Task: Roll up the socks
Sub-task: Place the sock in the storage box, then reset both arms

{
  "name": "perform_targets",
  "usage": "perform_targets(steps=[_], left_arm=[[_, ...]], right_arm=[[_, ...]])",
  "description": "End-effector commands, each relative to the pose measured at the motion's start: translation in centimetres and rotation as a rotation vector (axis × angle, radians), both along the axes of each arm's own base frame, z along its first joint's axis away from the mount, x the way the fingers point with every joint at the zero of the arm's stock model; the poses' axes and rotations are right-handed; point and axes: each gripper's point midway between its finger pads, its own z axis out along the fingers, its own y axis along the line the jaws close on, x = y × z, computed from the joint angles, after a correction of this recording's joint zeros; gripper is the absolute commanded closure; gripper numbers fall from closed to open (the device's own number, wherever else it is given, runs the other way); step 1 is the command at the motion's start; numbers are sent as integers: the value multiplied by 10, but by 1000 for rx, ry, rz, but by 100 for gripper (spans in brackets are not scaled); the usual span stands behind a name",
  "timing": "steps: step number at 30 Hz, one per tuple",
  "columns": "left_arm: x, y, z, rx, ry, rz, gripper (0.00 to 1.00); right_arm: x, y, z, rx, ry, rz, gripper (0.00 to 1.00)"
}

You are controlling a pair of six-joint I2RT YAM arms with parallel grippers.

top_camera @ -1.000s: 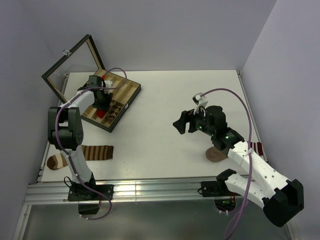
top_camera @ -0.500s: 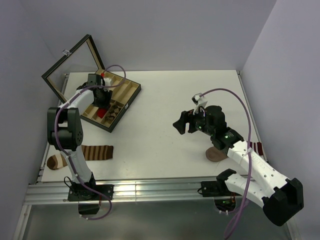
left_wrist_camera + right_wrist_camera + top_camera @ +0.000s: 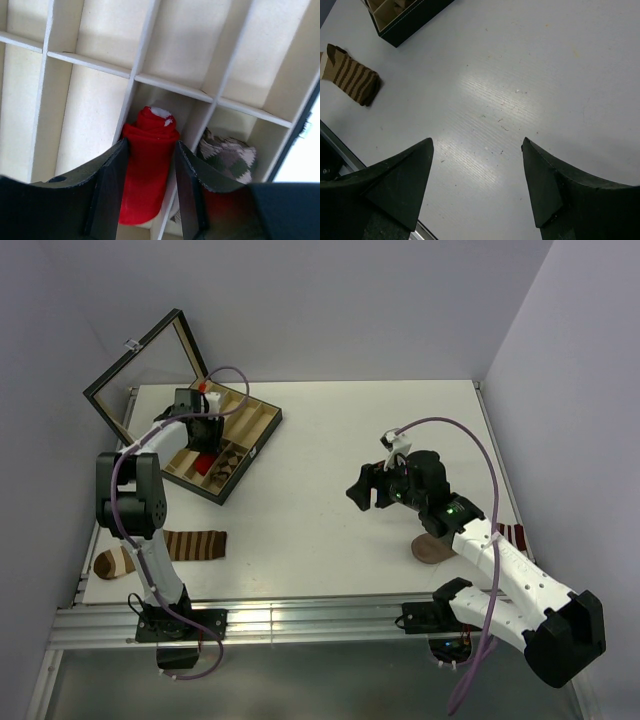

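The red sock [image 3: 148, 160], rolled, sits in a compartment of the box [image 3: 170, 86], with the argyle sock [image 3: 227, 157] in the neighbouring one. The left gripper [image 3: 150, 145] straddles the red roll; whether it clamps it cannot be told. The right gripper [image 3: 477, 142] hangs wide open over the table [image 3: 520, 75].

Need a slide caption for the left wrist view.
Rolled red sock framed by the left pincer, sitting in a box compartment beside the rolled argyle sock.
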Motion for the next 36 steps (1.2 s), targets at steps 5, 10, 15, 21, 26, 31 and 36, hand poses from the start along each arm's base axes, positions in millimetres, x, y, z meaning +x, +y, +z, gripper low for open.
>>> perform_targets(steps=[5,10,15,21,26,31,36], left_arm=[[-12,-1,-26,-73,75,18,53],[0,-8,27,-119,-39,25,50],[-3,-14,104,-196,-193,68,45],[-37,-9,192,-288,-365,214,42],[-107,28,298,-257,-649,392,31],[-195,50,385,-286,-927,482,16],[-265,72,409,-274,-1029,593,10]], right_arm=[[4,6,23,11,-49,26,22],[7,-1,36,0,-70,-16,23],[9,-15,57,-5,-113,-87,22],[12,-42,98,-9,-184,-233,21],[7,-80,144,-1,-275,-410,18],[-6,-109,172,10,-342,-527,15],[-25,-145,189,12,-419,-651,10]])
